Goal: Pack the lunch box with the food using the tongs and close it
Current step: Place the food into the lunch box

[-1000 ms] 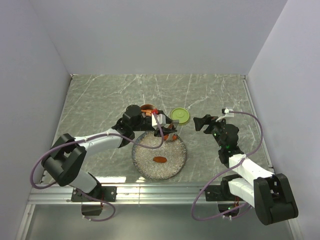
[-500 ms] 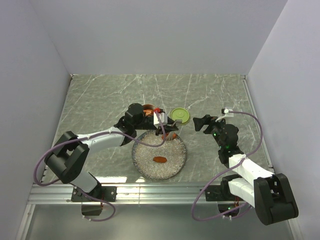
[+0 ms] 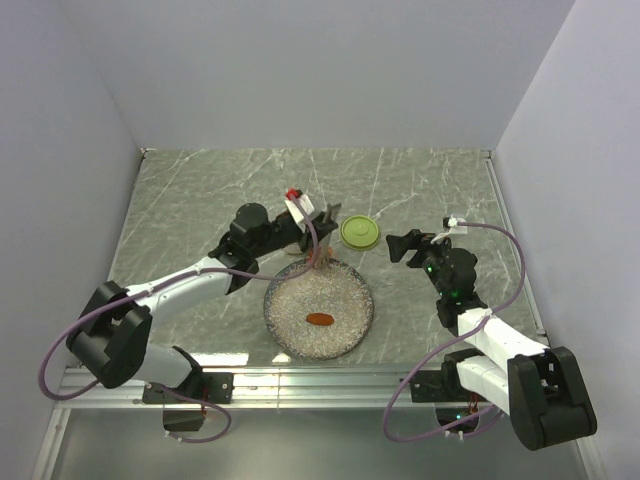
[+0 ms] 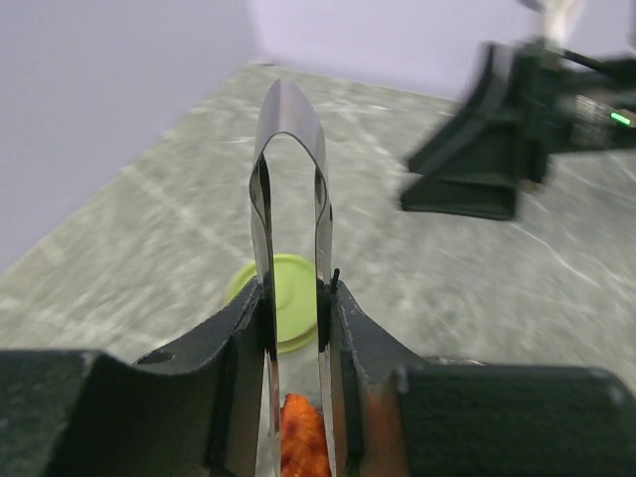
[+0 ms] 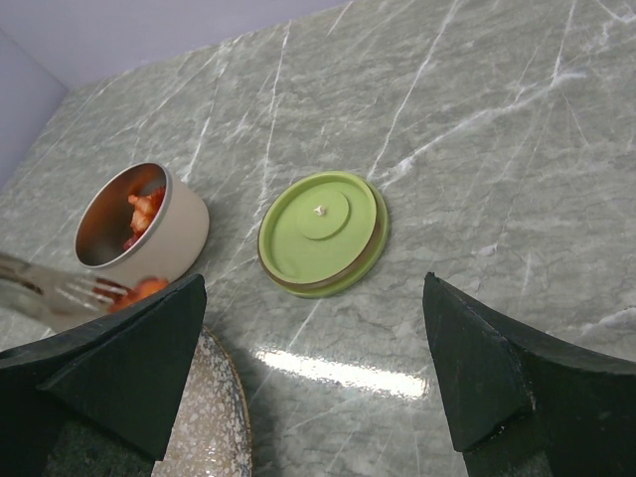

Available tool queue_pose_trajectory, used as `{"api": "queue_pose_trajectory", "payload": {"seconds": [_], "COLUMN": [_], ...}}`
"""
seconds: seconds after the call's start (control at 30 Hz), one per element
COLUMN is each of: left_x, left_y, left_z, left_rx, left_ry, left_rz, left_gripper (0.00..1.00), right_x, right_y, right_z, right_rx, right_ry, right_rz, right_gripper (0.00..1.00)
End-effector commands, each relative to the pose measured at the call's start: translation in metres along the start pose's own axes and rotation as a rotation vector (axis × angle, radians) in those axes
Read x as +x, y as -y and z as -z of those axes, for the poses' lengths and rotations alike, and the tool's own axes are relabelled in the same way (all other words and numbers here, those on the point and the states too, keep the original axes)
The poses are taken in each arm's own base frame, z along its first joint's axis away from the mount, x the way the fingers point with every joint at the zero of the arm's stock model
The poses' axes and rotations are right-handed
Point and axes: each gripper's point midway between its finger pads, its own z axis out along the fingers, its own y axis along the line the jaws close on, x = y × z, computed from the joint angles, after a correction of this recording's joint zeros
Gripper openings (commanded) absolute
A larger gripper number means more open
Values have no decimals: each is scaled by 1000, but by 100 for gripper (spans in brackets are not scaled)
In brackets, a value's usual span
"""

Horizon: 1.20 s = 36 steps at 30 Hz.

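Left gripper is clamped tight on the tongs. Both fingers squeeze the two thin metal arms together partway along, and the looped end stands up ahead of my wrist camera. Low between those arms I can see an orange chunk pinched in the tongs.

From the right wrist camera the tong tips look blurred, but the chunk shows at the near side of the tin, just beside its wall and over the far rim of the plate. The tin stands upright on the table with its mouth uncovered, and a few orange pieces lie inside.

The green lid lies flat on the table just to the right of the tin, not touching it.

From above, one more orange piece lies alone near the middle of the plate. The left arm hides the tin in that view.

Right gripper hangs with its fingers spread wide and nothing between them. It is off to the right of the lid and pointing at it.
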Motion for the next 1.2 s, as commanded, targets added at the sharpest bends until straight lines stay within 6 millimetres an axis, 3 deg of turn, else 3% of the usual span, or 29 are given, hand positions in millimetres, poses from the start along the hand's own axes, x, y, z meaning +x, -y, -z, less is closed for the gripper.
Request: {"api": "queue_pose_trajectory", "payload": {"seconds": [0.0, 0.2, 0.33, 0.43, 0.6, 0.83, 1.17], "left_x": [-33, -61, -62, -65, -71, -55, -47], "left_y": [-38, -93, -131, -147, -155, -191, -202], "left_z": [13, 34, 41, 40, 40, 45, 44], "left_rx": [-183, -444, -558, -588, -604, -714, -751], "left_ry": [79, 131, 129, 138, 156, 112, 92], "left_rz": [45, 121, 142, 142, 135, 150, 144], "left_gripper": [7, 9, 9, 9, 11, 11, 13], "right_x": [-22, -22, -22, -23, -22, -21, -22], "right_y": [-11, -11, -11, -10, -11, -11, -11], "right_z": [-4, -5, -5, -5, -5, -5, -6], "right_rx": [-27, -27, -26, -25, -28, -27, -28], "right_ry": [61, 59, 58, 60, 56, 54, 56], "right_rz": [20, 19, 20, 20, 20, 21, 21], "right_gripper": [96, 96, 96, 96, 96, 96, 96]}}
